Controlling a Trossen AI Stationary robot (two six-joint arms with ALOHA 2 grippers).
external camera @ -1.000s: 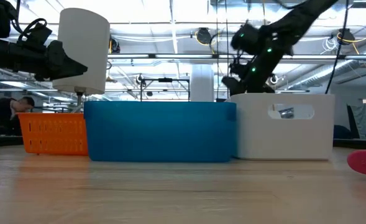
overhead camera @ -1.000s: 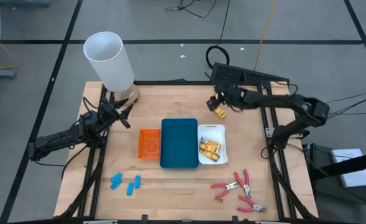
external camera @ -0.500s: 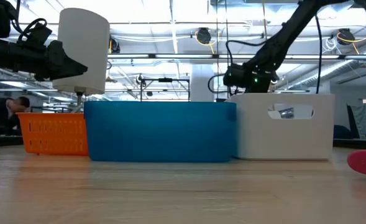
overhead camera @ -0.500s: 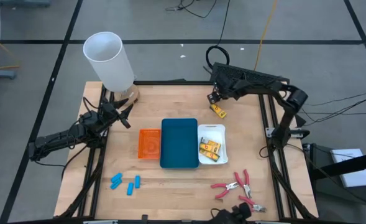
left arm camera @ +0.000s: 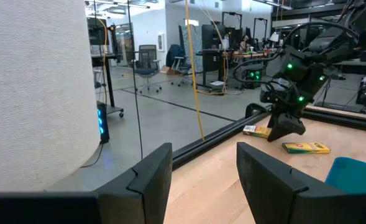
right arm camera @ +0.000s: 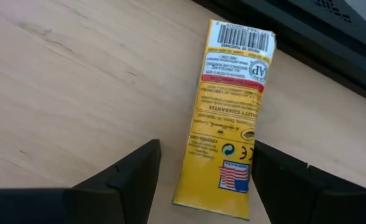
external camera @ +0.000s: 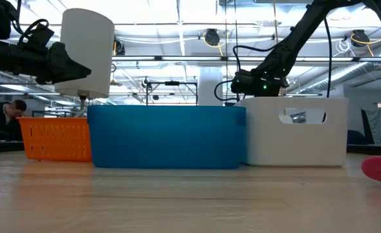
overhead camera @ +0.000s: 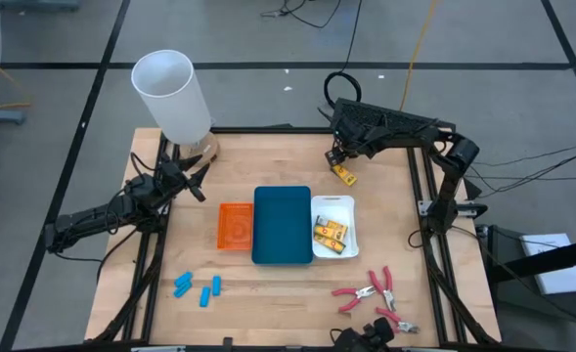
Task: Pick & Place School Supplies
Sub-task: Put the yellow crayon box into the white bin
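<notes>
My right gripper (right arm camera: 205,152) is open near the table's far edge, tipped downward over a yellow packet (right arm camera: 229,118). One finger stands on either side of the packet's near end. That packet lies flat on the wood by the black rail. A second yellow packet (overhead camera: 344,175) lies just nearer. More packets rest in the white tray (overhead camera: 349,203). Pink-handled pliers (overhead camera: 371,291) lie at the near right and light-blue pieces (overhead camera: 198,286) at the near left. My left gripper (left arm camera: 198,171) waits open at the table's left by the white cylinder (overhead camera: 173,95).
An orange tray (overhead camera: 235,226) and a blue tray (overhead camera: 283,225) stand side by side left of the white tray, mid-table. A black rail (right arm camera: 307,37) runs along the far edge just beyond the packet. Bare wood lies between the trays and the far edge.
My right gripper has come down toward the packet near the far edge, shifted slightly toward that edge, and tipped more steeply downward. The packets have stayed where they were.
</notes>
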